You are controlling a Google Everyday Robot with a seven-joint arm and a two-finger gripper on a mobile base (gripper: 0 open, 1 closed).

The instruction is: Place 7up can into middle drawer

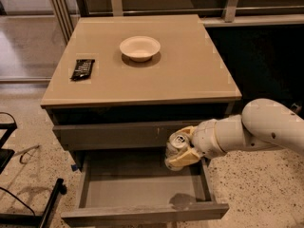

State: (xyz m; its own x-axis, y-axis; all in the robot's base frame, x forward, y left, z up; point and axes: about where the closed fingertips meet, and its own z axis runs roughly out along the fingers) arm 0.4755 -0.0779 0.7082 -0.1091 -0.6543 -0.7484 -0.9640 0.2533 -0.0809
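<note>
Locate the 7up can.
In the camera view, the gripper holds the 7up can over the middle drawer, at its right rear, below the upper drawer front.

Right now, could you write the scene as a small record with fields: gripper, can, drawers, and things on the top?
gripper: gripper at the right, in front of the cabinet, shut on the can
can: 7up can tilted, silver top toward the camera, held above the open drawer, not yet inside
open drawer: middle drawer pulled out, grey floor visible
drawer above: upper drawer shut
top: cabinet top carries a white bowl near the back and a dark snack packet at the left
</note>
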